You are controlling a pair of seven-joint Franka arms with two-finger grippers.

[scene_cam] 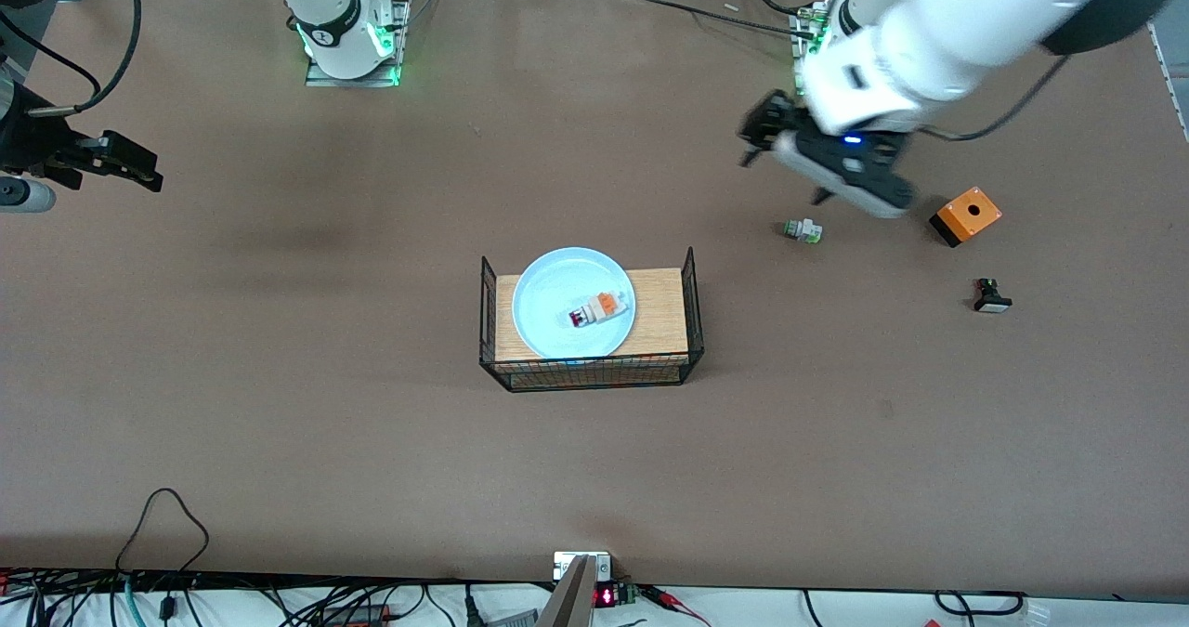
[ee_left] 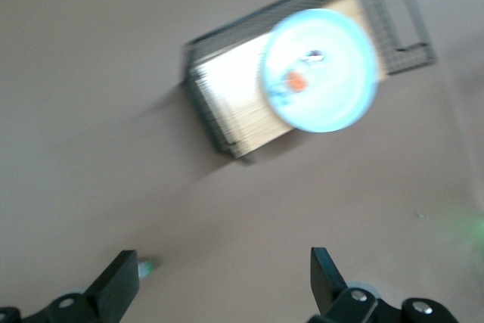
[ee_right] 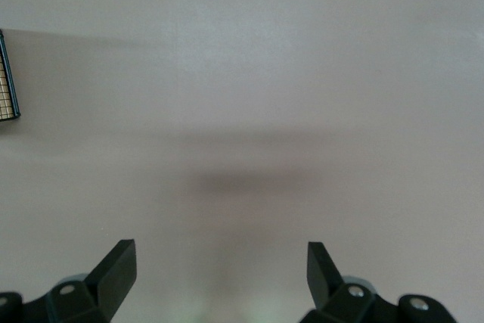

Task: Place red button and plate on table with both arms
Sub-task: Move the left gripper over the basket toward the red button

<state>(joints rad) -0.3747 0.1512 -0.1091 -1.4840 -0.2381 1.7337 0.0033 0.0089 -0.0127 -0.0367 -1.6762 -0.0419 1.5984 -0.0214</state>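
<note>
The pale blue plate point(scene_cam: 557, 306) lies on the wooden board of a wire basket point(scene_cam: 693, 306) in the middle of the brown table point(scene_cam: 279, 404). The red button point(scene_cam: 597, 309) lies on its side on the plate. My left gripper point(scene_cam: 754, 135) is open and empty, up over the table toward the left arm's end, apart from the basket. Its wrist view shows the plate point(ee_left: 333, 88), the button point(ee_left: 296, 81) and its own open fingers point(ee_left: 121, 281). My right gripper point(scene_cam: 139, 167) is open and empty over bare table at the right arm's end; its wrist view shows its spread fingers point(ee_right: 117, 270).
A white-and-green-tipped part point(scene_cam: 803, 230) lies under the left hand, also seen in the left wrist view point(ee_left: 146, 267). An orange box point(scene_cam: 966, 215) and a black-and-white part point(scene_cam: 991, 295) lie toward the left arm's end. A basket corner point(ee_right: 7, 73) shows in the right wrist view.
</note>
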